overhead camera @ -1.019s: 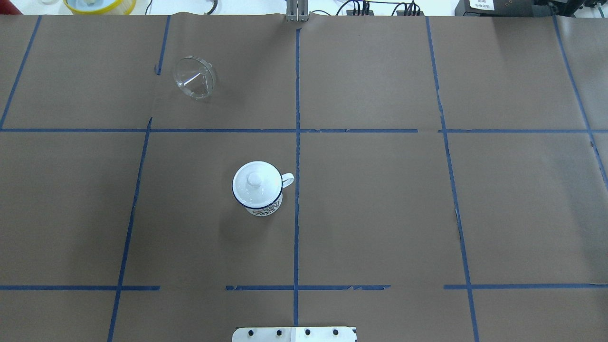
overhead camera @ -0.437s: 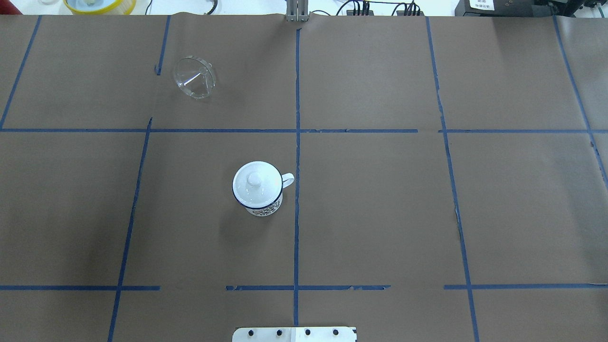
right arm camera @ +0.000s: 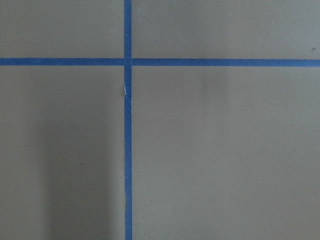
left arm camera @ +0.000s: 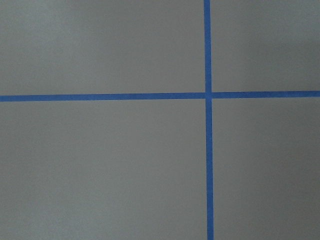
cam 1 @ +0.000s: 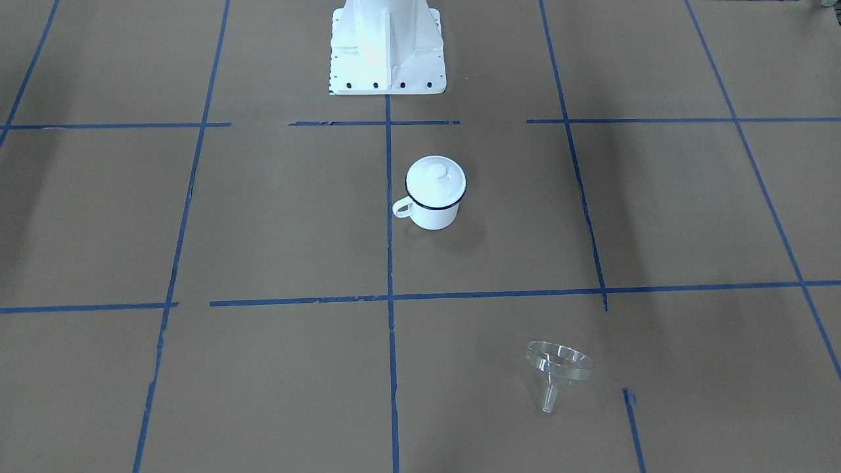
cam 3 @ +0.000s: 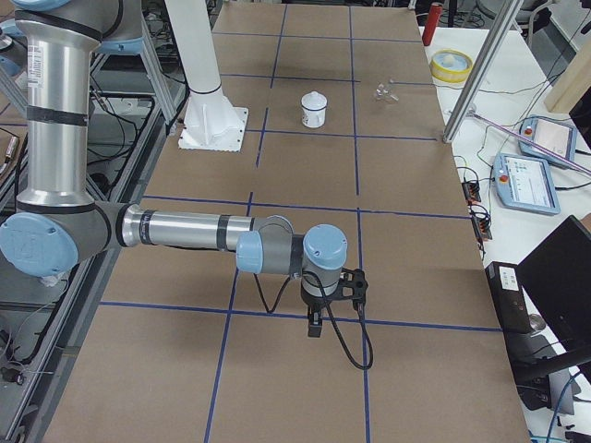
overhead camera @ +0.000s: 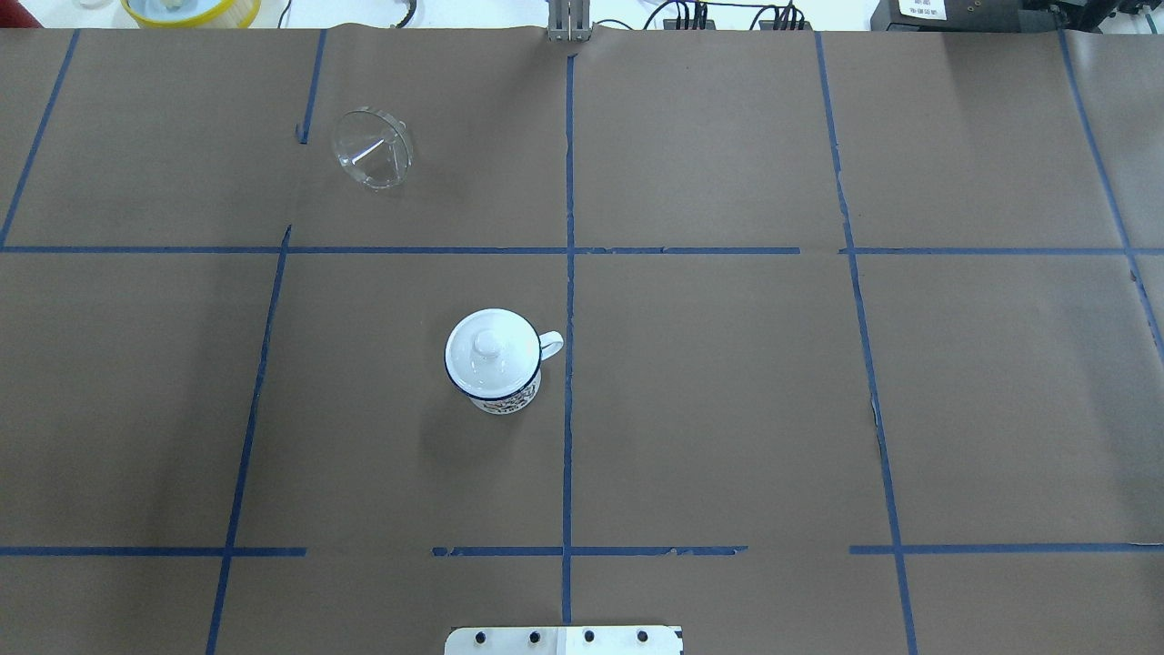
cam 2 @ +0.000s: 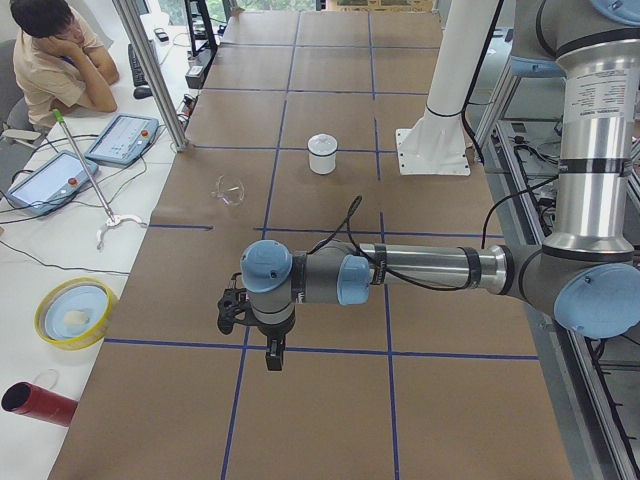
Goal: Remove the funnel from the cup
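The cup (overhead camera: pixel 492 364) is a white mug with a dark blue rim and stands near the table's middle with a white domed lid (overhead camera: pixel 489 344) on it; it also shows in the front view (cam 1: pixel 435 210). The clear funnel (overhead camera: pixel 373 151) lies tilted on the paper, well apart from the cup, with its spout resting on the table in the front view (cam 1: pixel 557 369). My left gripper (cam 2: pixel 232 312) shows only in the left side view and my right gripper (cam 3: pixel 354 284) in the right side view and at the top edge of the left one. Both hang far from the cup, and I cannot tell whether they are open or shut.
Brown paper with blue tape lines covers the table (overhead camera: pixel 727 409). The robot's white base (cam 1: pixel 386 49) stands at the near edge. A yellow-rimmed bowl (cam 2: pixel 72 312), tablets (cam 2: pixel 45 182) and a seated person (cam 2: pixel 55 50) are beyond the table's far side.
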You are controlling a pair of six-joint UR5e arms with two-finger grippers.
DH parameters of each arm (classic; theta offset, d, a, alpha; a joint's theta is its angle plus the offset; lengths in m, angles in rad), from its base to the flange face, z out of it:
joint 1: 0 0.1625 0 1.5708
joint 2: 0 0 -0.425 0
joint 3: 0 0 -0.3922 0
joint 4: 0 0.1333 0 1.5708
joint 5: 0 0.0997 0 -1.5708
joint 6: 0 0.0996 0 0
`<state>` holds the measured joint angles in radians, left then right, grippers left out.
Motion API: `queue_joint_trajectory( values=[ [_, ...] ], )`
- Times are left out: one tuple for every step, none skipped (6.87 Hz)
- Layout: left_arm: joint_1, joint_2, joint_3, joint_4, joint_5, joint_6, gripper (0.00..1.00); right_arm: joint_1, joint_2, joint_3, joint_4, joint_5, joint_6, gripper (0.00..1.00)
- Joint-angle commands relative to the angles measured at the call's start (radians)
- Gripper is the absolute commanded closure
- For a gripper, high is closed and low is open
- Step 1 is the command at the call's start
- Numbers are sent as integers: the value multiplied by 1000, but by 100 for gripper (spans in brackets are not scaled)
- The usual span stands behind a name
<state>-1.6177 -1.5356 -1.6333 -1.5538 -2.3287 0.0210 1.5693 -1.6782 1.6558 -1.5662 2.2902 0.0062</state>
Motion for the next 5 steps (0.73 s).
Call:
queue_joint_trajectory(
  values=[
    [2,-4,-8,-8,5,2,0,0,0,1,0,0,0,0],
    [-1,0,-11,-6,-3,5,0,0,0,-1,0,0,0,0],
    [1,-1,-4,-8,-4,7,0,0,0,-1,0,0,0,0],
    [1,-1,-4,-8,-5,5,0,0,0,1,0,0,0,0],
    [1,-1,-3,-6,-5,7,0,0,0,1,0,0,0,0]
  ],
)
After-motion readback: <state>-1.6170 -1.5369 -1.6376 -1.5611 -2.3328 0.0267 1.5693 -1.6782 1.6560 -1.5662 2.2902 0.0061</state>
